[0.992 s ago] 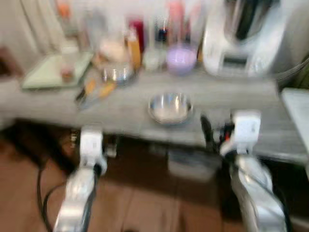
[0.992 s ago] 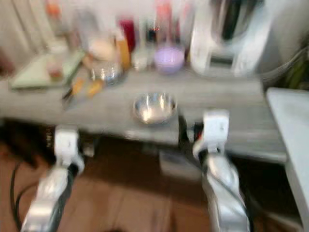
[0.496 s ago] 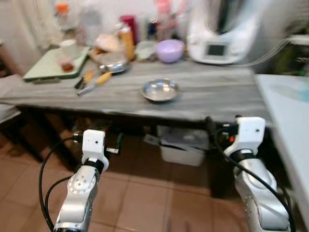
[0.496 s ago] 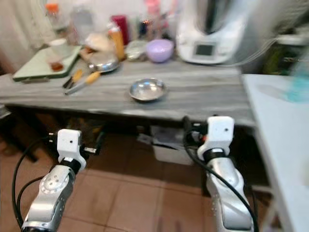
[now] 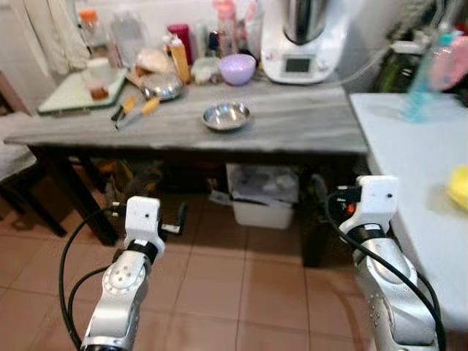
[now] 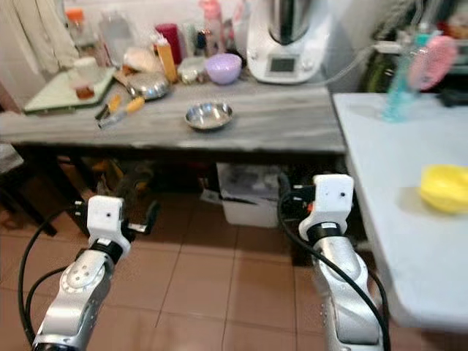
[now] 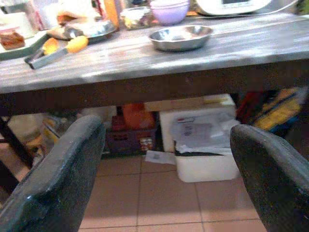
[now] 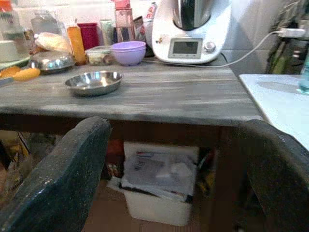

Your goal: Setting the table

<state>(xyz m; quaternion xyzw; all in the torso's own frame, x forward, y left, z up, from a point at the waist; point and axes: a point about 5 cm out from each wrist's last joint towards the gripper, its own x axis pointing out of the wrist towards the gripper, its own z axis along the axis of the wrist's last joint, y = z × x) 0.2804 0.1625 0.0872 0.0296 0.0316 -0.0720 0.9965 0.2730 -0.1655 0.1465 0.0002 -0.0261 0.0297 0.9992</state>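
Note:
A steel bowl sits empty near the middle of the grey wooden table, well ahead of both arms. Behind it stand a purple bowl and a second steel dish. On the white table to my right lies a yellow bowl. My left gripper is open and empty, held over the tiled floor, short of the table's front edge. My right gripper is open too, with nothing between its fingers, a little higher.
A white kitchen machine, bottles and a green tray with cups crowd the back of the grey table. Orange-handled tools lie left of the bowl. A white bin and clutter sit beneath. A blue bottle stands on the white table.
The whole picture has pulled back and sharpened: the grey table now lies farther off, and the white table with the yellow bowl has come into view at right. Both arms hold the same pose.

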